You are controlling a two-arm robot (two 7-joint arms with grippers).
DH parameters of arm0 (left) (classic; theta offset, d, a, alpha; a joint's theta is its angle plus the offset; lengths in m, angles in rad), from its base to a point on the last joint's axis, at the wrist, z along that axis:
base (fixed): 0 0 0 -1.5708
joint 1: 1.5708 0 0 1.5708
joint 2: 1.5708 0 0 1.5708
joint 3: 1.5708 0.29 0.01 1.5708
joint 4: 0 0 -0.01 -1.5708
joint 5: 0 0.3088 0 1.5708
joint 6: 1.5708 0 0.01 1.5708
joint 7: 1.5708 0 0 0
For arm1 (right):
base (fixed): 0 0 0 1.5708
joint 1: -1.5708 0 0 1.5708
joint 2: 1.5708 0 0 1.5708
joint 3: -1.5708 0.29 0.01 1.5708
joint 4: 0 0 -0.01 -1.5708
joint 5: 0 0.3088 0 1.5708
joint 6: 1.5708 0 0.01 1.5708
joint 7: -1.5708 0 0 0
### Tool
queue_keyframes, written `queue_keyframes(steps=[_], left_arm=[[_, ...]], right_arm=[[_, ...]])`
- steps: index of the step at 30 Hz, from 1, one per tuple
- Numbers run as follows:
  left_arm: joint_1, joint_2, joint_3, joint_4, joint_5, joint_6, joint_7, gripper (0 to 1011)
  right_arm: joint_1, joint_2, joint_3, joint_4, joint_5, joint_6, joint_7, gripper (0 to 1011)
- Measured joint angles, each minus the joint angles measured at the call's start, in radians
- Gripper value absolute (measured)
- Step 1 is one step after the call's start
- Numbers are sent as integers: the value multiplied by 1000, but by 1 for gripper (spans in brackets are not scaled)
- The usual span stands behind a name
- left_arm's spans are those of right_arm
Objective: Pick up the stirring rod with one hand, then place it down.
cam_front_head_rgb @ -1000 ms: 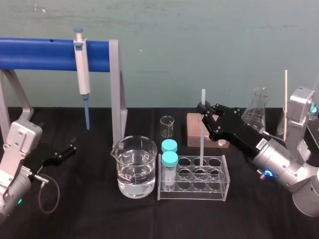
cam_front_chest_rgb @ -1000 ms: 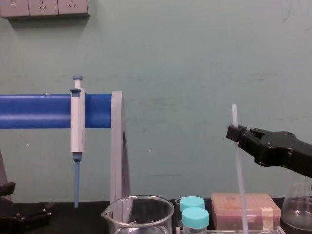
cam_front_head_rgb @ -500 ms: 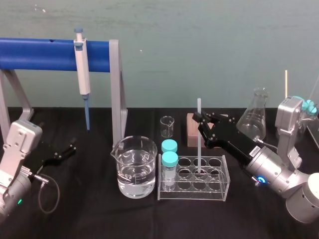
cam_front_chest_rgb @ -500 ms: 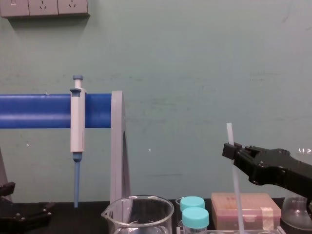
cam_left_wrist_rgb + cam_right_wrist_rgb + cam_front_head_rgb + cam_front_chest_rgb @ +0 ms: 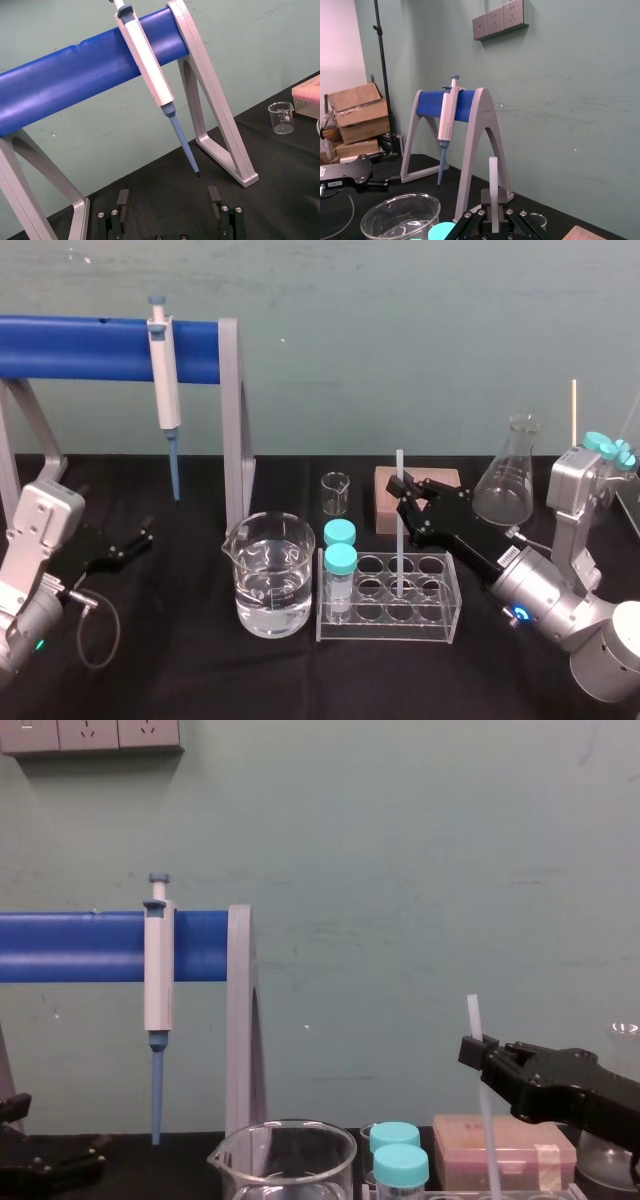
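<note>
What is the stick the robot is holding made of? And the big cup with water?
The stirring rod in the right gripper looks milky and half see-through: plastic or frosted glass, I can't tell which. The beaker looks like clear, shiny glass; water shows through it. The left gripper rests open.

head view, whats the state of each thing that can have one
stirring rod, upright, held, lower end in a test tube rack hole
right gripper, shut on the rod
left gripper, open, parked at left
pipette, hanging on the blue stand
large beaker, part full of clear liquid
</note>
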Motion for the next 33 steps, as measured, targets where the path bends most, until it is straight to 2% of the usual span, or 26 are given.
queue_keyframes(steps=[16,24,26,29,30,33], left_arm=[[0,0,0,0,0,0,0,1000],[0,0,0,0,0,0,0,1000],[0,0,0,0,0,0,0,1000],[0,0,0,0,0,0,0,1000],[0,0,0,0,0,0,0,1000],[0,0,0,0,0,0,0,1000]], right_arm=[[-14,-2,-4,-5,-29,14,-21,71],[-14,-1,-4,-5,-26,15,-20,73],[-14,-1,-4,-5,-26,15,-20,87],[-14,-1,-4,-5,-25,15,-20,179],[-14,-1,-4,-5,-25,15,-20,239],[-14,-1,-4,-5,-24,15,-19,298]])
